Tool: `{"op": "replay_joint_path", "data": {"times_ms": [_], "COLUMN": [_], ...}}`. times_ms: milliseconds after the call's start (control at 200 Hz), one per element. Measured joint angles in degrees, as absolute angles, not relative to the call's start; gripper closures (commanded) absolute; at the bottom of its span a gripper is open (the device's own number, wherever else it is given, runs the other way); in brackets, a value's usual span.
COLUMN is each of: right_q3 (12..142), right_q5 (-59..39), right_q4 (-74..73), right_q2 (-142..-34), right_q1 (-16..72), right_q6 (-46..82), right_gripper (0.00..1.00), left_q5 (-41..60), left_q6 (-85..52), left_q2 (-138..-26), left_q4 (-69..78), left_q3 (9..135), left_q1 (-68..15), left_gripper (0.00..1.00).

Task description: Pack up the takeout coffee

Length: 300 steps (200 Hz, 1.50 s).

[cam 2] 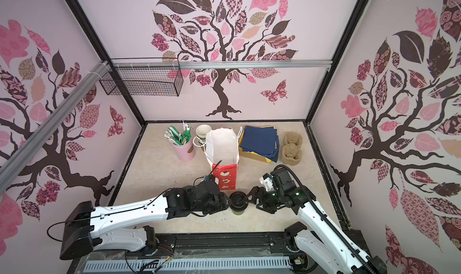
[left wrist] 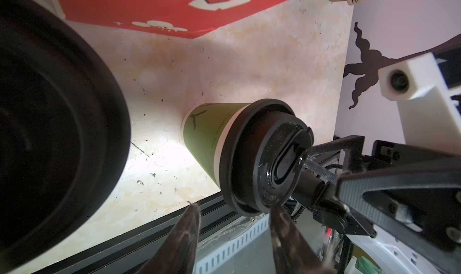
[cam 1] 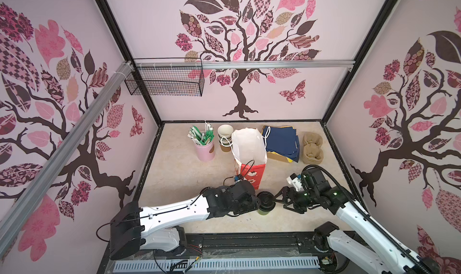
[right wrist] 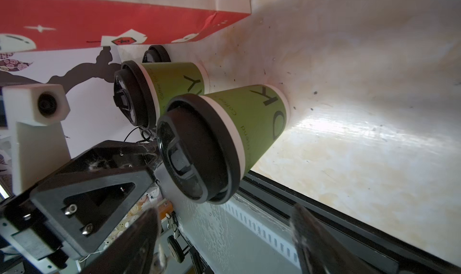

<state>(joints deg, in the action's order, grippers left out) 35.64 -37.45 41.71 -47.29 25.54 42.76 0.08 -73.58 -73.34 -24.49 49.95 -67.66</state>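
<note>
One takeout coffee cup (cam 1: 266,203) is standing at the lower centre of both top views, below the paper bag (cam 1: 249,150); the second cup (right wrist: 172,83) is sitting hidden under the left arm (cam 1: 174,210), showing only in the wrist views. A blurred black round shape (left wrist: 50,123) is filling the left wrist view's left, cut off. Both arms are reaching low inward, the left gripper (left wrist: 234,207) holding its jaws partly apart by the lid (left wrist: 262,160), contact unclear, the right gripper (cam 1: 280,202) spreading wide, one fingertip (left wrist: 331,148) resting on it.
</note>
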Motion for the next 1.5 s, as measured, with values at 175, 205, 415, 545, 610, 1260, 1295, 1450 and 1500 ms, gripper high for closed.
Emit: {"op": "replay_joint_path", "data": {"times_ms": [175, 205, 415, 545, 610, 1260, 1295, 1450, 1500], "right_q3": [34.7, 34.6, 34.1, 34.1, 34.1, 32.7, 32.7, 32.7, 32.7], "right_q5": [-36.8, -36.8, -36.7, -36.6, -36.6, -36.6, -36.6, -36.6, -36.6], "right_q4": [39.1, 38.7, 37.6, 37.0, 36.8, 34.9, 34.8, 34.4, 34.4], "right_q2": [-48.3, -48.6, -49.5, -49.8, -50.1, -51.2, -51.2, -51.4, -51.4], "right_q1": [26.2, 26.2, 26.2, 26.3, 26.5, 27.3, 27.3, 27.3, 27.3], "right_q6": [44.2, 44.4, 44.9, 45.0, 45.1, 45.3, 45.3, 45.3, 45.3], "right_gripper": [0.17, 0.17, 0.18, 0.18, 0.18, 0.2, 0.2, 0.21, 0.21], "left_q5": [0.1, 0.1, 0.1, 0.0, 0.0, 0.1, 0.1, 0.3, 0.3], "left_q6": [-73.7, -73.8, -73.8, -73.8, -73.8, -73.7, -73.7, -73.7, -73.7], "left_q2": [-74.6, -74.8, -75.5, -75.8, -75.8, -77.6, -77.6, -78.0, -78.1], "left_q4": [-22.7, -22.5, -21.5, -21.2, -21.1, -19.1, -19.1, -18.6, -18.4], "left_q3": [49.7, 49.7, 49.3, 49.3, 49.3, 49.3, 49.3, 49.3, 49.3], "left_q1": [-67.7, -67.7, -67.7, -67.7, -67.8, -67.8, -67.8, -67.8, -67.8], "left_gripper": [0.54, 0.55, 0.6, 0.62, 0.63, 0.73, 0.73, 0.73, 0.73]}}
